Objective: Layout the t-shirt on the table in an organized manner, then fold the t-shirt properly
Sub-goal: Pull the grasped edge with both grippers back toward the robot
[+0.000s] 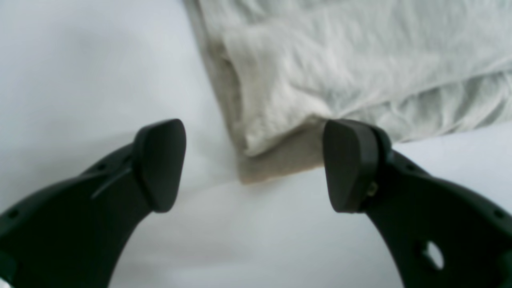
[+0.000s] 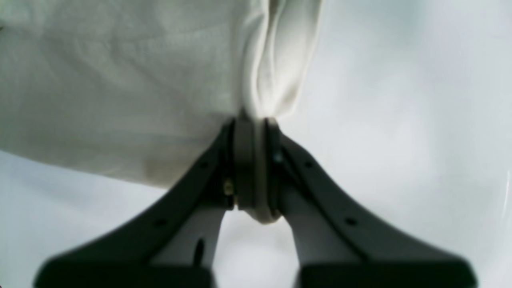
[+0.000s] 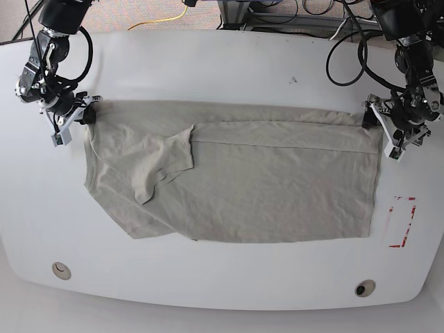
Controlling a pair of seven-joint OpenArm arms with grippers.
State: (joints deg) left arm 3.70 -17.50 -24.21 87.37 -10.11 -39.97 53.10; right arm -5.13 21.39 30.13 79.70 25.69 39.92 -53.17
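In the left wrist view the left gripper (image 1: 254,166) hangs with fingers spread wide, nothing between them, over a folded corner of the t-shirt (image 1: 340,72) lying on the counter (image 1: 80,80). In the right wrist view the right gripper (image 2: 256,168) pinches a bunched edge of cloth, pressed tight. The base view shows the shirt spread across the counter, one sleeve folded inward; the corner by the left gripper looks freed, probably. Best let the right gripper release gently, without dragging the fold askew.

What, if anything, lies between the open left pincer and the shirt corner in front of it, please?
Nothing visible: only bare table lies between the left pincer and the shirt corner, already between its tips.
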